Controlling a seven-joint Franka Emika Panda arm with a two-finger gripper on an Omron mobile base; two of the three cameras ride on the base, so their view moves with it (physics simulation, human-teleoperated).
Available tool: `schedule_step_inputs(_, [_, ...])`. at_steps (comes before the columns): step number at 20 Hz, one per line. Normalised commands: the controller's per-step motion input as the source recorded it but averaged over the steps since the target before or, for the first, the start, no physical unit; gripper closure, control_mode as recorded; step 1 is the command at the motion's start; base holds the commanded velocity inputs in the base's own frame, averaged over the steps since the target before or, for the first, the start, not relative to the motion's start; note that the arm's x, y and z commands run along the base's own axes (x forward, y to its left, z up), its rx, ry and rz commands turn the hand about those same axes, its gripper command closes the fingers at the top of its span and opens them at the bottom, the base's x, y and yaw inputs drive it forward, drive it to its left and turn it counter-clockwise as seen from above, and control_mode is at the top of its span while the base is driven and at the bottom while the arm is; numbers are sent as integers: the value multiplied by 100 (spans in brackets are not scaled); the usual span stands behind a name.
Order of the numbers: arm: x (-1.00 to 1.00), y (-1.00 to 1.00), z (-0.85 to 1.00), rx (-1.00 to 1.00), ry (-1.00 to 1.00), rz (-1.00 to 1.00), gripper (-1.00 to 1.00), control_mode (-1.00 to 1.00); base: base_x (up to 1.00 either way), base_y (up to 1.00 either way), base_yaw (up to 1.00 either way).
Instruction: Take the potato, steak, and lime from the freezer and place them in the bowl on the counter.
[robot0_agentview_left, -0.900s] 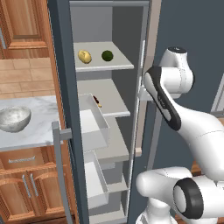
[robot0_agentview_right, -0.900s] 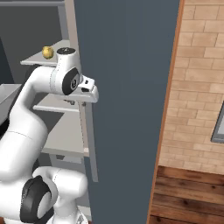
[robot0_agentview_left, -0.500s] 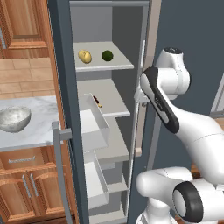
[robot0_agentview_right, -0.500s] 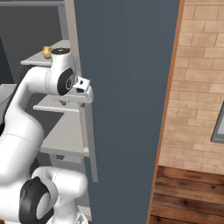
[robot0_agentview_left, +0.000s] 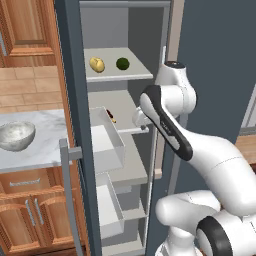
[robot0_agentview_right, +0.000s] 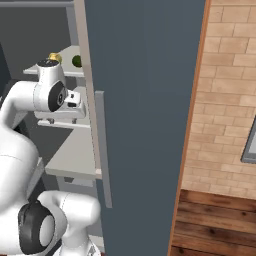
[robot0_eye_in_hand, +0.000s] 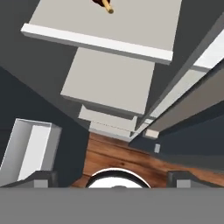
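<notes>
Pincer (robot0_eye_in_hand: 112, 178) is hanging released: in the hand view its two tips are standing wide apart with nothing between them. It is pointing straight down past the shelf fronts toward the wood floor (robot0_eye_in_hand: 118, 153), just in front of the open freezer (robot0_agentview_left: 70, 75).

Steak (robot0_agentview_left: 111, 118) is lying on the middle shelf (robot0_eye_in_hand: 131, 22), beyond the pincer and deeper into the cabinet, at about the pincer's own height. In the hand view it is peeking in at the very top edge, so it is lying well off the line the tips are pointing along. Most of it is cut off there, so you cannot tell which way its long axis is running.

Potato (robot0_agentview_left: 97, 64) and lime (robot0_agentview_left: 122, 63) are sitting side by side, apart, on the shelf above the pincer, with the lime on the nearer side. Bowl (robot0_agentview_left: 16, 135) is waiting on the surface (robot0_agentview_left: 45, 150), far beyond the freezer door edge from the pincer.

Judgement: you are needing a reach inward and a tilt of the hand before any grab; pointing down as it is now, the pincer is addressing none of the three. Watch the white bin (robot0_agentview_left: 107, 145) jutting out from the inside of the open freezer door.
</notes>
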Motion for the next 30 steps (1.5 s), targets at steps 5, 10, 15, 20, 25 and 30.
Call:
schedule_step_inputs(5, [14, 39, -23, 0, 0, 12, -100, -100, 0, 0, 0])
schedule_step_inputs(10, [26, 31, -29, 0, -1, 5, -100, -100, 0, 0, 0])
schedule_step_inputs(15, [16, 15, -32, 4, -17, 0, -100, -100, 0, 0, 0])
schedule_step_inputs(20, [17, 2, -24, 11, -27, 0, -100, -100, 0, 0, 0])
schedule_step_inputs(25, [29, 11, -13, 13, -19, -2, -100, -100, 0, 0, 0])
schedule_step_inputs(30, [33, 16, 0, 8, -3, -2, -100, -100, 0, 0, 0])
